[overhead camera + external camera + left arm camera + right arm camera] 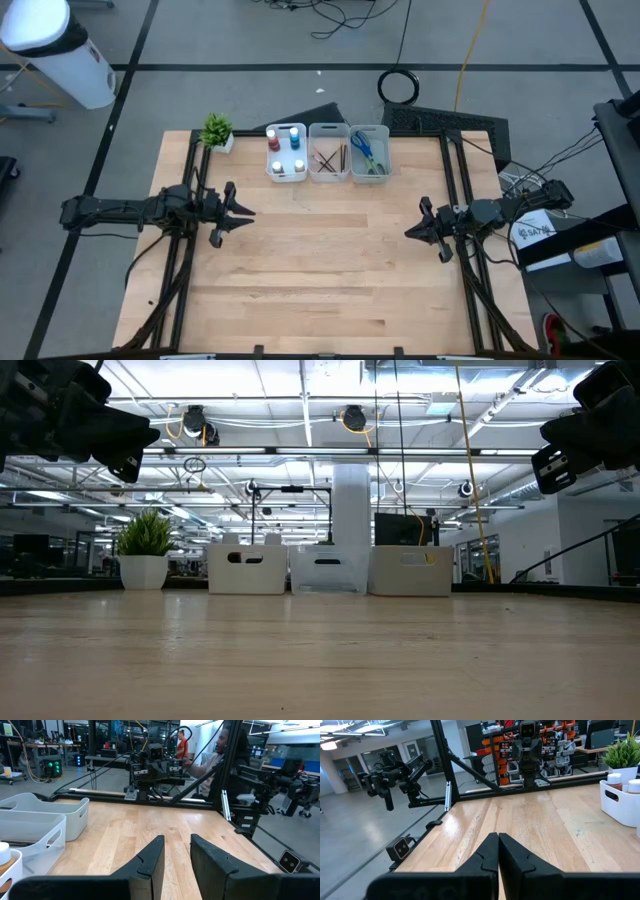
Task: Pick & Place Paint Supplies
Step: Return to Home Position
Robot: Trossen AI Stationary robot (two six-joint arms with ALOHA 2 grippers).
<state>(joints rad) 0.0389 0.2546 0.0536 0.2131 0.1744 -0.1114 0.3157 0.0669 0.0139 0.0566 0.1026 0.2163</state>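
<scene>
The left gripper (246, 213) hung over the table's (320, 270) left side, its fingers (150, 862) parted by a narrow gap and holding nothing. The right gripper (411, 232) hung over the right side, facing it, well apart from it, with its fingers (489, 854) pressed together and empty. Three bins stood in a row, just beside one another, at the far edge. The left bin (287, 178) held the bottles (275, 147), upright. The middle bin (329, 179) held the brushes (328, 157), lying crossed. The right bin (371, 179) held the scissors (364, 150). A plant (217, 131) stood near the left bin, at the far left corner.
</scene>
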